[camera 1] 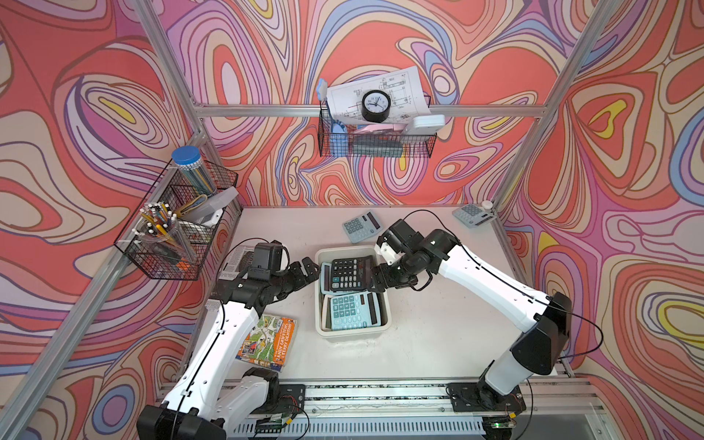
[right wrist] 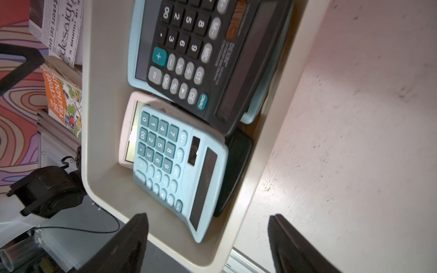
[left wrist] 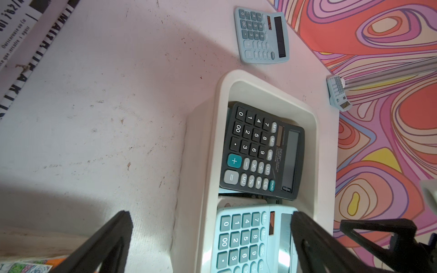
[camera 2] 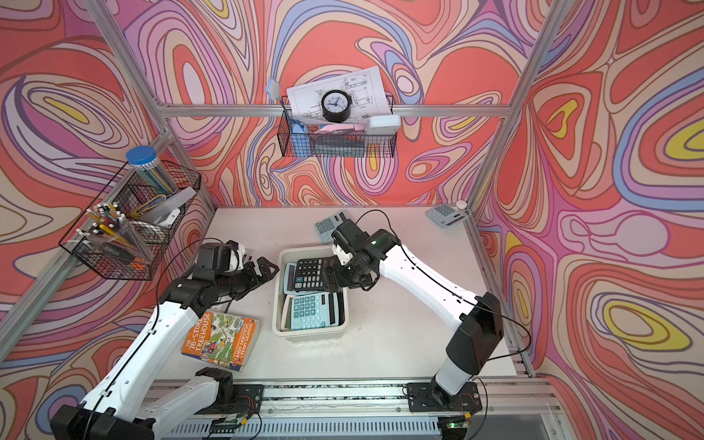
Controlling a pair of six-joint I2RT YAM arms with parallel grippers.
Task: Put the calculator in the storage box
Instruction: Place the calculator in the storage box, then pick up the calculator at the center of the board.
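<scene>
The cream storage box (camera 1: 354, 332) stands mid-table in both top views. A black calculator (camera 1: 348, 274) lies in its far half, resting tilted on a light-blue one. A second light-blue calculator (camera 1: 352, 312) lies in the near half on top of others. My right gripper (camera 1: 376, 280) is open at the box's right rim, beside the black calculator and holding nothing. In the right wrist view the fingers (right wrist: 139, 227) stand wide apart over the box (right wrist: 99, 118). My left gripper (camera 1: 308, 274) is open just left of the box, empty.
Two more calculators lie on the table, one behind the box (camera 1: 362, 226) and one in the back right corner (camera 1: 474, 215). A book (camera 1: 268, 339) and a newspaper (camera 1: 238, 259) lie by the left arm. Wire baskets hang on the left (camera 1: 179, 224) and back (camera 1: 375, 141) walls.
</scene>
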